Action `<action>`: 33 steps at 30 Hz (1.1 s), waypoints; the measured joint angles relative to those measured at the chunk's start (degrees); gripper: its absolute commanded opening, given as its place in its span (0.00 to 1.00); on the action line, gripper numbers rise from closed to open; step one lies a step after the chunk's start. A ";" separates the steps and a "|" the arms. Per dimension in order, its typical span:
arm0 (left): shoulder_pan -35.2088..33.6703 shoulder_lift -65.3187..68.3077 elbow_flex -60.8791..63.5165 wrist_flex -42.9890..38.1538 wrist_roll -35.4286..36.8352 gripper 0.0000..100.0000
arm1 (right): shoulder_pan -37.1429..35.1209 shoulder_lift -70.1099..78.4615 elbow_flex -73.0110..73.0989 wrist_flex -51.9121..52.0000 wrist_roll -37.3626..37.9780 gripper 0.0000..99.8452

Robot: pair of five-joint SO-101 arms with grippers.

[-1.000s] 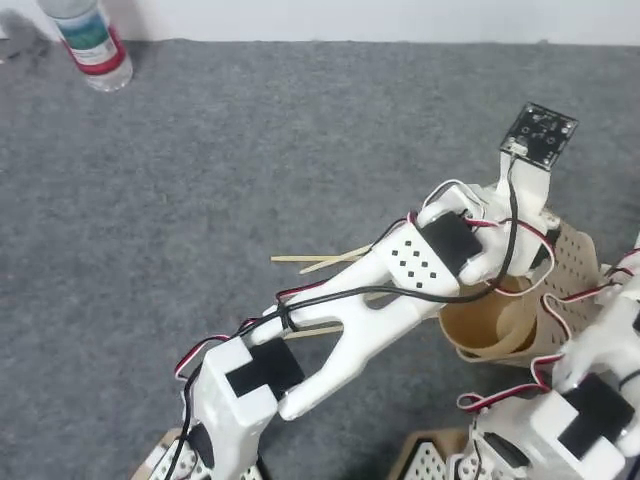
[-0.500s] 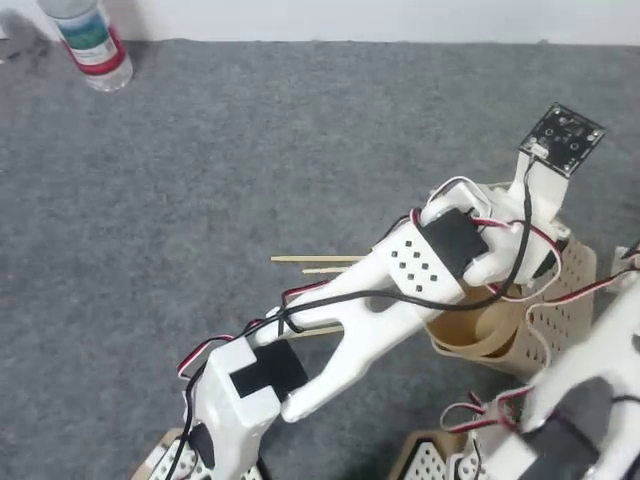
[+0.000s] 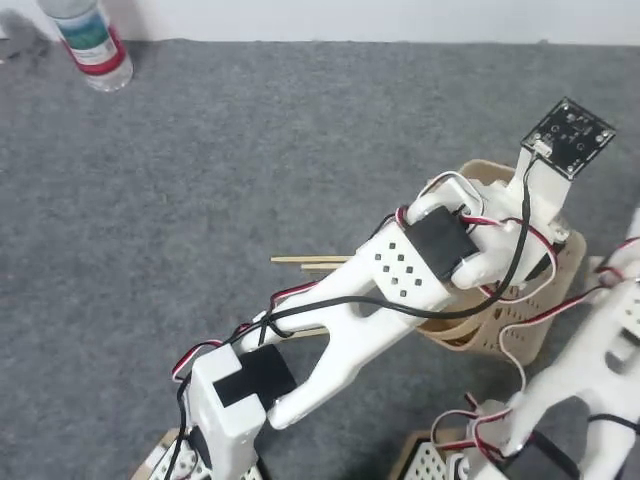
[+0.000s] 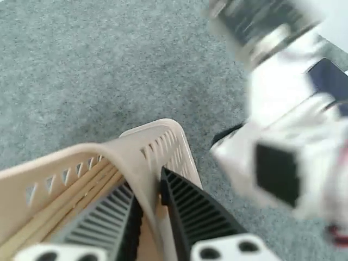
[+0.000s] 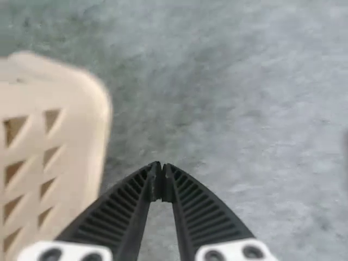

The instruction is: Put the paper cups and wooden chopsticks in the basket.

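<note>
A beige perforated basket (image 3: 524,336) stands at the right of the grey carpet. My left gripper (image 4: 148,180) is shut on the basket's wall (image 4: 81,157), one black finger inside and one outside the rim. A brown curved edge (image 3: 455,326), likely a paper cup, shows at the basket under the left arm. Two wooden chopsticks (image 3: 305,261) lie on the carpet left of the basket, and another chopstick (image 3: 300,332) pokes out from under the arm. My right gripper (image 5: 157,166) is shut on nothing, low over the carpet beside the basket (image 5: 49,125).
A plastic bottle (image 3: 90,35) with a red and green label stands at the far left corner. The right arm (image 3: 600,370) crowds the near right corner, close to the basket. Open carpet stretches across the left and far side.
My left gripper has risen a little, and the basket has turned and shifted with it. The right arm has risen a little.
</note>
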 measured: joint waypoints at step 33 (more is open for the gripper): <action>-2.37 19.78 -17.05 -0.26 -4.31 0.30 | 13.01 0.00 16.18 -28.13 -4.13 0.01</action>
